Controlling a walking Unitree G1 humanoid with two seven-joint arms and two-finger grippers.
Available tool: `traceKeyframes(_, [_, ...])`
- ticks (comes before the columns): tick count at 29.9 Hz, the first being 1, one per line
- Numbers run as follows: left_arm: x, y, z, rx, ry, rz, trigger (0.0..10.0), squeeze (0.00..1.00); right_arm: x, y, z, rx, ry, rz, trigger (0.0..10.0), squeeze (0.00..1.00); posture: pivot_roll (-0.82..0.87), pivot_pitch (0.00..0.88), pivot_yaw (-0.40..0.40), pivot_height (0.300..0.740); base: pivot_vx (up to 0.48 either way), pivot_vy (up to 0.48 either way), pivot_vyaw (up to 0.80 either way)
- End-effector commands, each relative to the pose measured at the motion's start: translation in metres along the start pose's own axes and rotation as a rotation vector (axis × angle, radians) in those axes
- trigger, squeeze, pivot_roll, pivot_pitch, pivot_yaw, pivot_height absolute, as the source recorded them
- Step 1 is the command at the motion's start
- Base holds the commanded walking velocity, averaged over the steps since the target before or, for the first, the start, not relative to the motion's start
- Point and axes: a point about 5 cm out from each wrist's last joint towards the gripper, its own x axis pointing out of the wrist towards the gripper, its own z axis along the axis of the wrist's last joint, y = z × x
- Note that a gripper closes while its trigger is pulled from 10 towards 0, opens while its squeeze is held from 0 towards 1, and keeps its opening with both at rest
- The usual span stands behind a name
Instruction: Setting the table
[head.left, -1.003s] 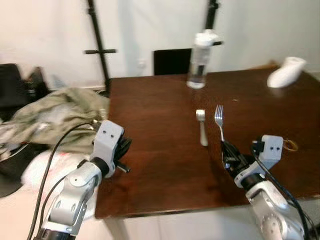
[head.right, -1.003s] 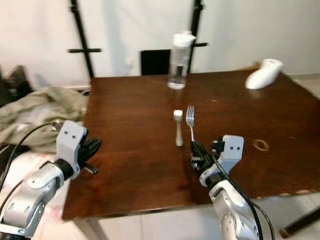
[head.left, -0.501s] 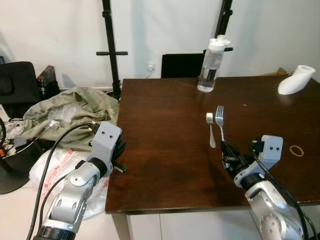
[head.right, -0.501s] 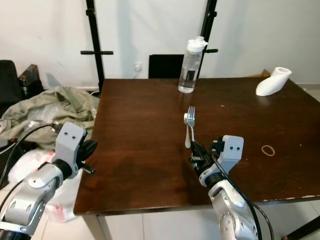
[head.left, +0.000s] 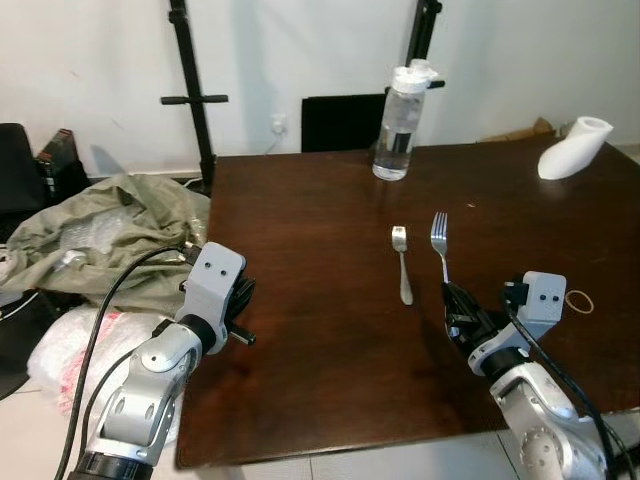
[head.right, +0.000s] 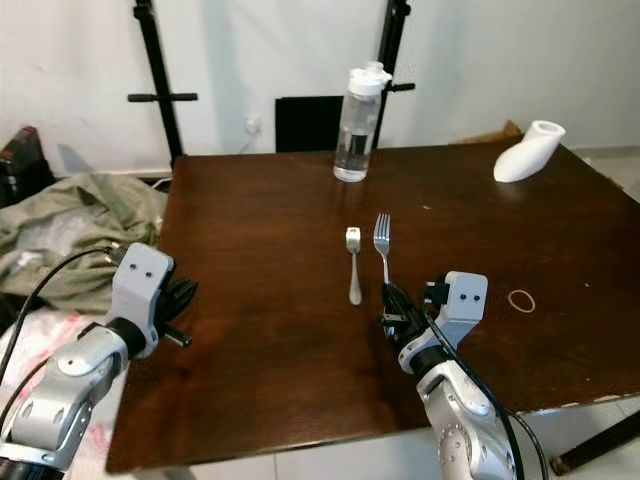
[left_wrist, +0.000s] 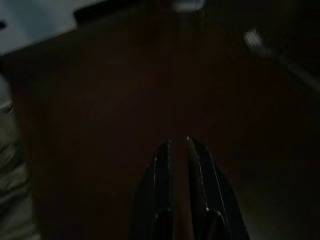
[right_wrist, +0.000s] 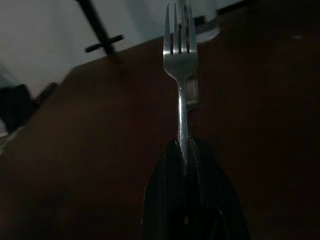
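dark brown wooden table (head.left: 300, 250) in front of me. my right tool (head.right: 392, 305) is clamped on the handle of a silver metal fork (head.left: 439, 240), tines pointing away toward the far edge, held just above the tabletop. small silver fork (head.left: 402, 262) lies on the table just beside the fork, on its left. my left tool (left_wrist: 177, 150) hovers over the near-left table edge, fingers narrow, holding nothing. clear plastic water bottle (head.left: 398, 122) stands near the far edge. tan rubber band (head.left: 579, 301) lies right of my right tool.
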Motion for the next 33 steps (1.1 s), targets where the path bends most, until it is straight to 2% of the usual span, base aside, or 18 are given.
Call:
traceKeyframes(1, [-0.003,0.003,-0.003,-0.005,0.012,0.002,10.0,0.0,0.001,0.002,0.001,0.005,-0.005,0.002,10.0,0.0,0.07,0.088,0.066,0.74,0.0,0.0,0.0])
traceKeyframes(19, [-0.003,0.0,-0.001,-0.024,0.007,-0.009,10.0,0.0,0.0,0.002,0.001,0.006,-0.002,0.003,10.0,0.0,0.07,0.091,0.065,0.74,0.0,0.0,0.0])
traceKeyframes(24, [-0.003,0.002,-0.002,-0.023,0.012,0.002,10.0,0.0,0.001,0.002,-0.002,-0.008,0.034,0.012,10.0,0.0,0.07,0.092,0.065,0.74,0.0,0.0,0.0])
traceKeyframes(29, [-0.006,0.016,0.001,0.001,0.018,0.032,10.0,0.0,0.005,0.006,-0.009,-0.059,0.137,0.062,10.0,0.0,0.08,0.105,0.06,0.74,0.0,0.0,0.0])
traceKeyframes(33, [-0.013,0.039,0.012,0.036,0.018,0.005,10.0,0.0,0.02,0.014,-0.017,-0.055,0.214,0.088,10.0,0.0,0.1,0.116,0.056,0.74,0.0,0.0,0.0])
